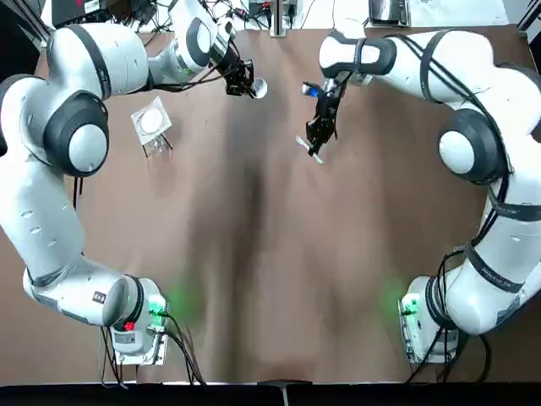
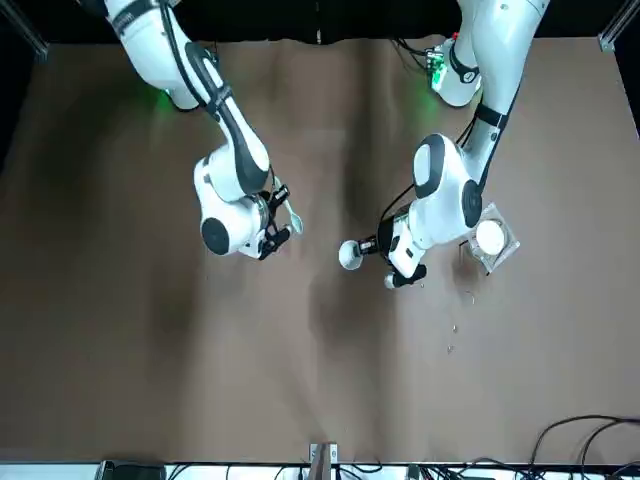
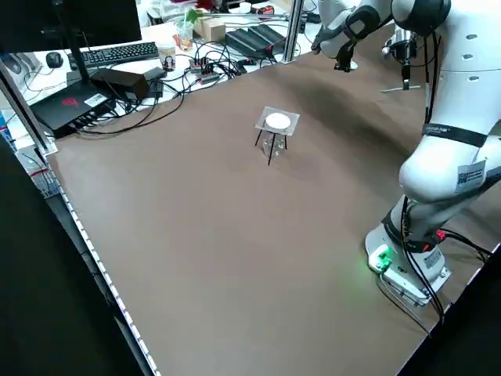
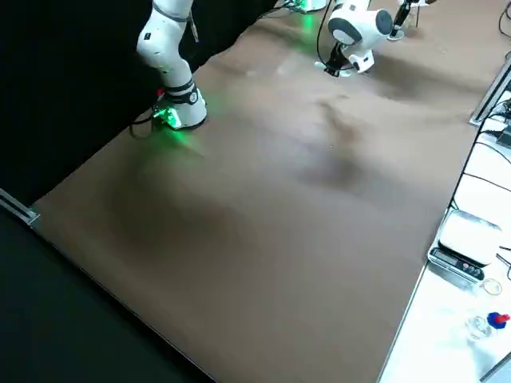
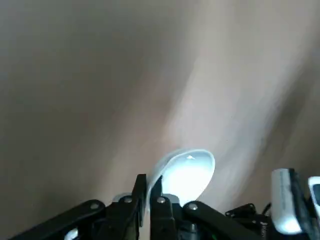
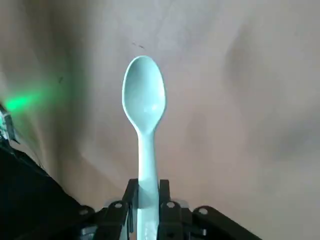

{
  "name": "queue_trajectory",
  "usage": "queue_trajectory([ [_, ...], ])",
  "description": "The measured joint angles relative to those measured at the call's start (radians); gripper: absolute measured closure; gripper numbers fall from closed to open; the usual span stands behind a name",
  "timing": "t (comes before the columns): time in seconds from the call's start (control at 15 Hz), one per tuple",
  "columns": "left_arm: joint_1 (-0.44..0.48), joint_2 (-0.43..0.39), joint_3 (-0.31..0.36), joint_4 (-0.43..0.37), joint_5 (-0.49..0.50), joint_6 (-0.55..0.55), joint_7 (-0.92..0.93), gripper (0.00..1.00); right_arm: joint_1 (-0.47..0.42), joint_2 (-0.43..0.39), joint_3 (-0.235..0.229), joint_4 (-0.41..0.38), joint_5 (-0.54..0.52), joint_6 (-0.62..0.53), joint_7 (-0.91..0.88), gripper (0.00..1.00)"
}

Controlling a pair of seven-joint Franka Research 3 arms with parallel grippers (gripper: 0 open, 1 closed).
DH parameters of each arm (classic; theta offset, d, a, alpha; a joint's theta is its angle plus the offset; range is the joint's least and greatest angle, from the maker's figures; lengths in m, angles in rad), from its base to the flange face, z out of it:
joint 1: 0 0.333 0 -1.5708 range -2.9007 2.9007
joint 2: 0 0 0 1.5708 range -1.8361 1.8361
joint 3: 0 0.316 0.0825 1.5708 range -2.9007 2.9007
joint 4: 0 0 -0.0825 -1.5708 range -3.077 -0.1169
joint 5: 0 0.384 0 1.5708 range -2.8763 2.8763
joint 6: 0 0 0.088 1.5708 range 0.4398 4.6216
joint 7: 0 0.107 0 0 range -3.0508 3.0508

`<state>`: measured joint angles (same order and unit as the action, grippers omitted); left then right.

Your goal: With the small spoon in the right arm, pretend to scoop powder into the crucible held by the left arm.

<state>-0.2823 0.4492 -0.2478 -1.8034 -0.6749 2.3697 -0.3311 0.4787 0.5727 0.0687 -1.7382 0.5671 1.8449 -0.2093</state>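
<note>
**While held: look and count**

Since you see it best down the right wrist view, note the pale green plastic small spoon (image 6: 144,100): oval bowl, slim straight handle, clamped between the fingers of the right gripper (image 6: 145,189) over the far half of the brown table (image 1: 270,254). Fingers of the left gripper (image 5: 148,185) pinch the rim of the small glossy white crucible (image 5: 187,172) nearby, not touching the spoon. Count: one spoon, one crucible.

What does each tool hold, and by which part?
The right tool holds the small spoon by its handle end; the left tool holds the crucible by its rim.
</note>
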Motion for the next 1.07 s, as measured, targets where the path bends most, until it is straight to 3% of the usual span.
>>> queue_trajectory([
  [0.53,-0.003,0.001,0.0,0.0,0.0,0.0,0.0,0.93,0.108,0.052,0.0,0.001,0.034,0.212,0.116,0.8],
  [1.07,-0.005,0.008,-0.002,0.0,0.0,0.0,0.0,0.93,0.115,0.073,-0.016,0.002,0.024,0.431,0.117,0.8],
])
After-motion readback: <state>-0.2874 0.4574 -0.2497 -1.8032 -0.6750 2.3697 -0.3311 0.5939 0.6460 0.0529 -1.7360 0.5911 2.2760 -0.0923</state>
